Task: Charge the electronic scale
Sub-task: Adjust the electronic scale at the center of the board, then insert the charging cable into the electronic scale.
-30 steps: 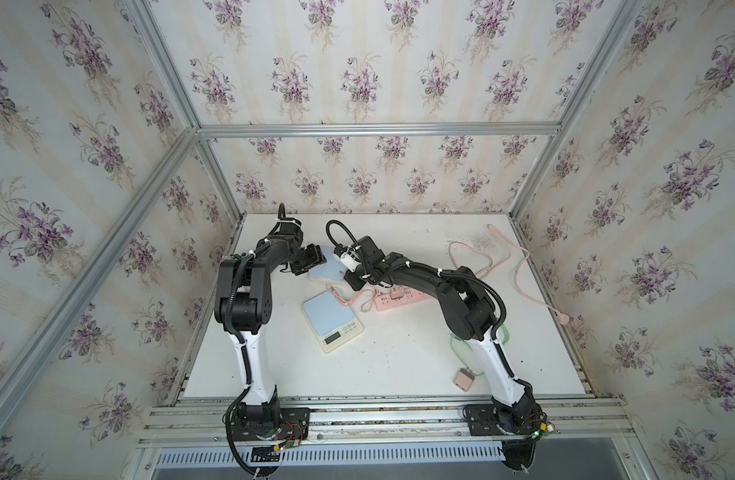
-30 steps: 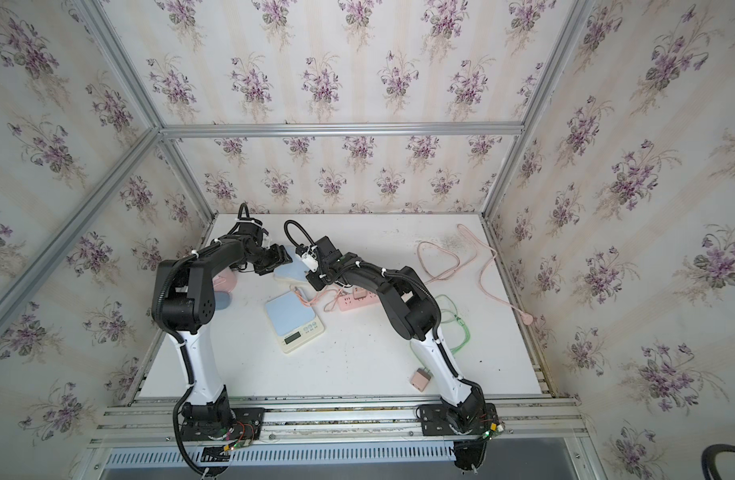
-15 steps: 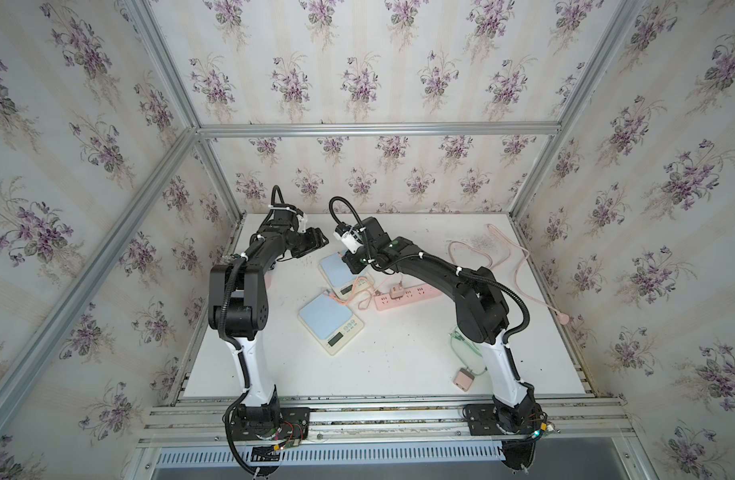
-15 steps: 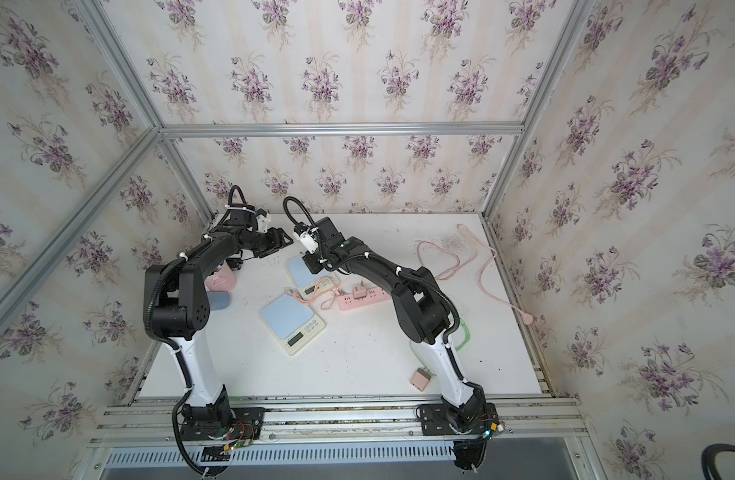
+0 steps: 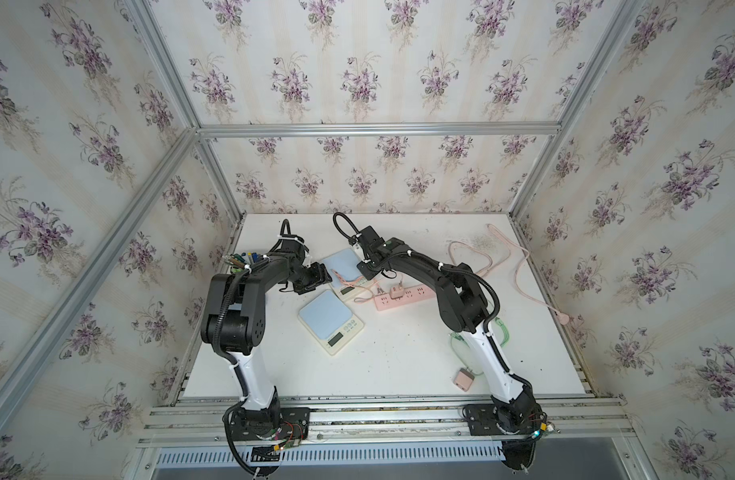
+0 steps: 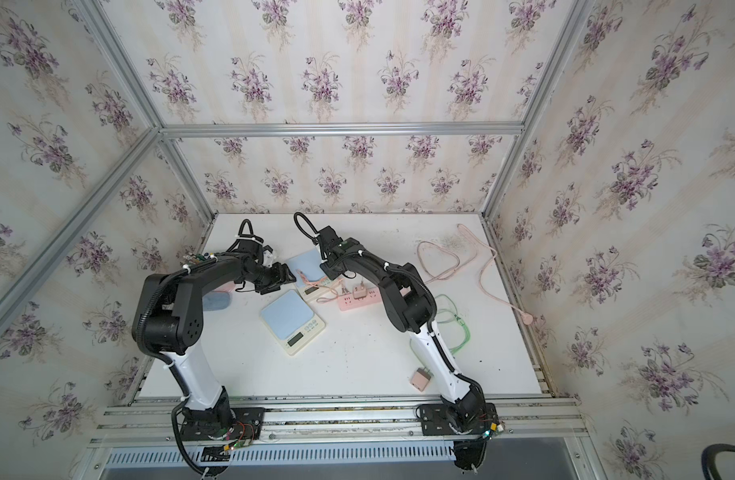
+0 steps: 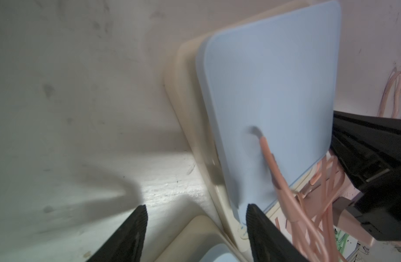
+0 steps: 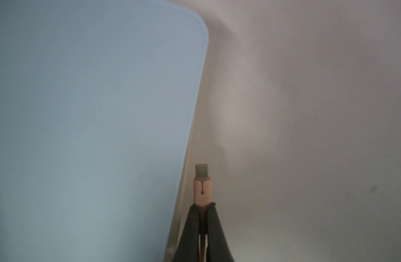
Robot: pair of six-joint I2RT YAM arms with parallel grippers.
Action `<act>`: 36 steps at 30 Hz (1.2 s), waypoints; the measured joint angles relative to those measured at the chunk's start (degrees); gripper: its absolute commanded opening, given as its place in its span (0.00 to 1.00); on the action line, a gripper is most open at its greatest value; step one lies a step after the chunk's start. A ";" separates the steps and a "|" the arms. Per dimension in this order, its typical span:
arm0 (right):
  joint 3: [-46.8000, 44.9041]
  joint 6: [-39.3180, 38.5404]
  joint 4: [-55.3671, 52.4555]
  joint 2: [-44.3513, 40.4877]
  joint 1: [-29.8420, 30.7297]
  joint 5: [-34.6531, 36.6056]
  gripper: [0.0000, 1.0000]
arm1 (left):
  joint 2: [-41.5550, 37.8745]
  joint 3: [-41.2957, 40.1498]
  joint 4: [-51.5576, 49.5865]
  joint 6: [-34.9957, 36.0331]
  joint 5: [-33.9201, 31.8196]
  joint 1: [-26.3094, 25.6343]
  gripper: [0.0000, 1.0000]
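Two electronic scales with pale blue platforms lie on the white table: a near scale (image 5: 330, 322) and a far scale (image 5: 342, 268) (image 7: 269, 90). My right gripper (image 8: 202, 206) (image 5: 363, 270) is shut on a pink cable plug (image 8: 202, 186). The plug's metal tip points along the far scale's edge (image 8: 185, 158) without touching it. Slack pink cable (image 7: 269, 158) lies over the far scale's platform. My left gripper (image 7: 195, 208) (image 5: 320, 276) stands open at that scale's corner, one fingertip (image 7: 254, 217) over the corner, the other (image 7: 139, 217) over bare table.
A pink power strip (image 5: 403, 297) with a pink charger (image 5: 397, 291) plugged in lies right of the scales. More pink cable (image 5: 519, 266) loops at the back right. A green cable (image 5: 498, 328) and a loose pink adapter (image 5: 464, 380) sit near the right arm. A pen holder (image 5: 241, 262) stands at the left.
Both grippers rose towards the back wall, then came down again at the far scale. The right gripper kept the plug throughout. The left stayed open.
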 measured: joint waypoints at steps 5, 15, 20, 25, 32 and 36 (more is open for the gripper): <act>-4.90 0.02 2.73 -2.45 0.66 -5.01 0.00 | 2.67 1.38 4.15 -1.75 4.24 -0.33 0.71; -9.55 4.76 3.02 -5.73 2.71 -15.19 0.00 | 10.14 15.28 3.72 -2.19 0.22 1.79 0.71; -9.07 4.52 3.48 -6.64 3.54 -16.83 0.00 | 9.86 18.16 2.08 -0.37 1.49 3.56 0.71; -14.05 -0.13 5.99 -12.55 3.54 -13.14 0.00 | 7.50 16.96 -1.03 1.70 2.97 5.31 0.71; -18.88 -4.04 7.06 -14.43 6.27 -9.18 0.00 | 8.00 16.02 -3.48 3.17 3.54 7.15 0.71; -18.51 -5.90 7.34 -12.81 8.90 -6.86 0.00 | 9.38 15.96 -5.11 3.96 3.13 7.32 0.71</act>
